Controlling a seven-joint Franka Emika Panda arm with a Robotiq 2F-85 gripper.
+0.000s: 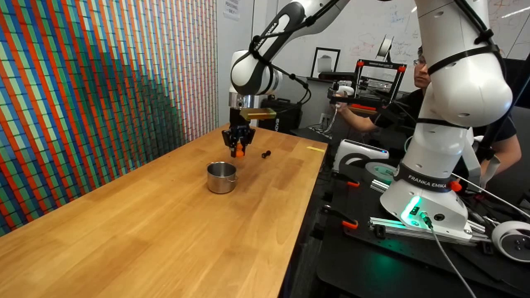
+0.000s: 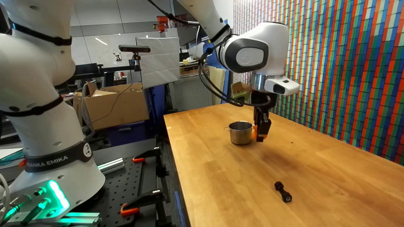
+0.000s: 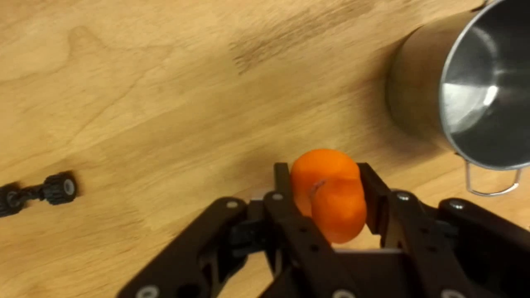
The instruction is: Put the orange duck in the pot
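Note:
My gripper [image 3: 326,182] is shut on the orange duck [image 3: 337,198], which sits between both black fingers in the wrist view. The duck also shows between the fingers in an exterior view [image 1: 239,150], and it is partly hidden by a finger in an exterior view [image 2: 255,132]. The gripper [image 1: 238,151] points down and holds the duck above the wooden table. The shiny grey pot [image 1: 221,183] stands upright beside the gripper, with its open top facing up. The pot also shows in an exterior view [image 2: 240,135] and at the upper right of the wrist view [image 3: 418,78], where its visible inside holds nothing.
A small black wheel axle [image 2: 283,191] lies on the wooden table [image 2: 214,176]. It also shows at the left of the wrist view [image 3: 37,192]. A patterned, multicoloured wall [image 1: 103,82] runs along the table's far side. A person [image 1: 422,74] sits behind the robot base.

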